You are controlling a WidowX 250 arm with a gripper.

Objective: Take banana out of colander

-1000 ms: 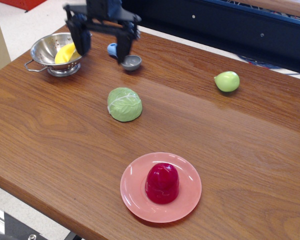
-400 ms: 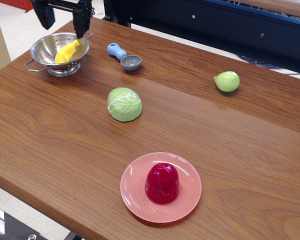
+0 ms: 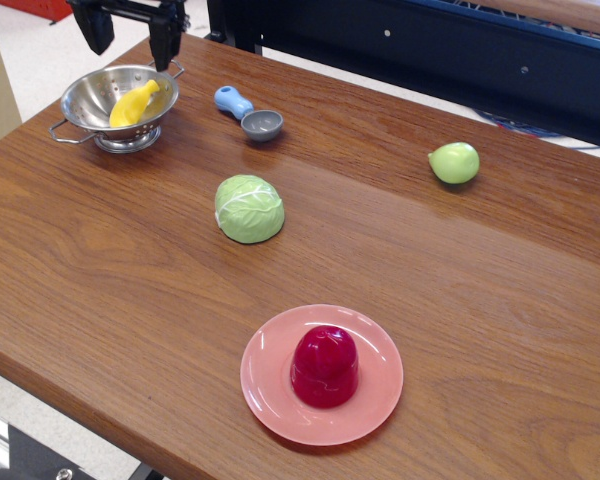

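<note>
Black claw (image 3: 130, 40) observed at 12 o'clock above shiny pierced steel colander (image 3: 85, 100), fingers apart, nothing held. Small yellow toy banana (image 3: 133, 104) seated inside, leaned on 3 o'clock wall. Risk judged: finger catching rim on descent, colander tipped or dragged.

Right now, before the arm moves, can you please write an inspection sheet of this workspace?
Surface: wooden table, flat.
Job's things: banana lies inside the colander, leaning on its wall.
Clutter: grey scoop with blue handle; green cabbage; green pear-like fruit; red cup upside down on pink plate.
Gripper: gripper open, above the colander, holding nothing.
Cables: some seen behind the table, at the back right.
Surroundings: dark blue frame behind the table.
</note>
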